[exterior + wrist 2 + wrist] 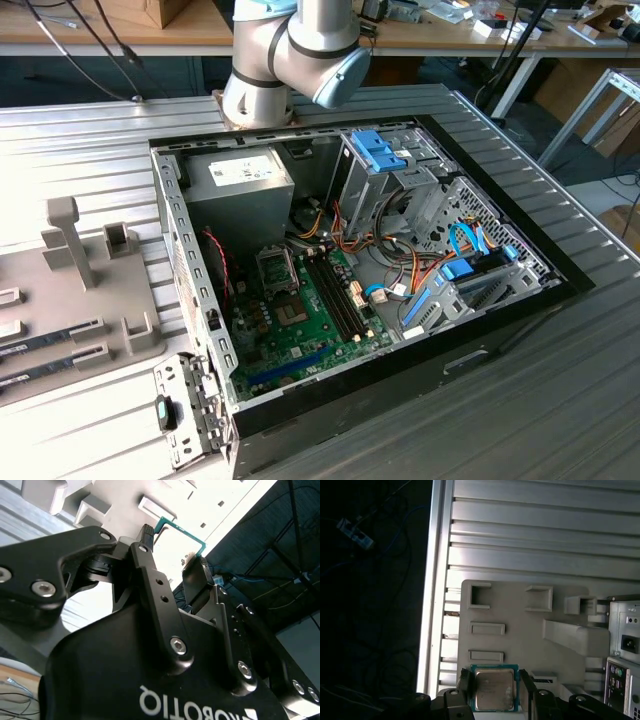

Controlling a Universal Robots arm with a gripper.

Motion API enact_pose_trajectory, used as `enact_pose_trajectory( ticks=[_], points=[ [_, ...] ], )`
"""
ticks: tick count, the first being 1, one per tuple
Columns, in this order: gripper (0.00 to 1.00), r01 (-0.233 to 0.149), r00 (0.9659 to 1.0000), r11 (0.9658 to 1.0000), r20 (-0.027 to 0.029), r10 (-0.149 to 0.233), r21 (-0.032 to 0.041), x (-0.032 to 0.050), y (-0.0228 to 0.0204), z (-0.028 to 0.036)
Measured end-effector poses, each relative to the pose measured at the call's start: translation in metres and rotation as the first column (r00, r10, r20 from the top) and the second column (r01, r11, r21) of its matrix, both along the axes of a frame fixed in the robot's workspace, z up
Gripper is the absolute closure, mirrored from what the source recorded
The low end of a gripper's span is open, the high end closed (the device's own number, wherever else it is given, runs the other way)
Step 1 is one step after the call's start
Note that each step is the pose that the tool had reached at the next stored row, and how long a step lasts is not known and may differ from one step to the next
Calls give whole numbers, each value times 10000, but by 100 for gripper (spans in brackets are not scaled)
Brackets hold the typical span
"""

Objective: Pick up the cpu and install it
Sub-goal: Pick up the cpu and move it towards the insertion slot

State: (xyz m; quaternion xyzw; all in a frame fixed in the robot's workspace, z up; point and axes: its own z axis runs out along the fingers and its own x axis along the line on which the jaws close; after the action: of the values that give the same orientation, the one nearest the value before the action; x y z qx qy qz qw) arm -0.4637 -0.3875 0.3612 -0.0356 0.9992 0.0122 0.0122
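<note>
In the second wrist view, gripper fingers [150, 570] hide only the side edges of the cpu [176, 540] between them; glare blanks its face.

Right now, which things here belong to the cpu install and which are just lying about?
Job: cpu, held in the gripper; socket frame on the motherboard.
Lying about: power supply; grey holder tray; drive cage; cables.

Exterior high; wrist views close (shared gripper [494, 680]).

socket [277, 268] open above | power supply box [240, 195] beside | cables [340, 232] near
</note>
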Motion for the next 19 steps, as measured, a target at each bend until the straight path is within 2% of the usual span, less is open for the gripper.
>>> enact_pose_trajectory(
  ticks=[19],
  points=[
    [53, 0, 10000, 10000, 0, 0, 0, 0, 0, 130]
  ],
)
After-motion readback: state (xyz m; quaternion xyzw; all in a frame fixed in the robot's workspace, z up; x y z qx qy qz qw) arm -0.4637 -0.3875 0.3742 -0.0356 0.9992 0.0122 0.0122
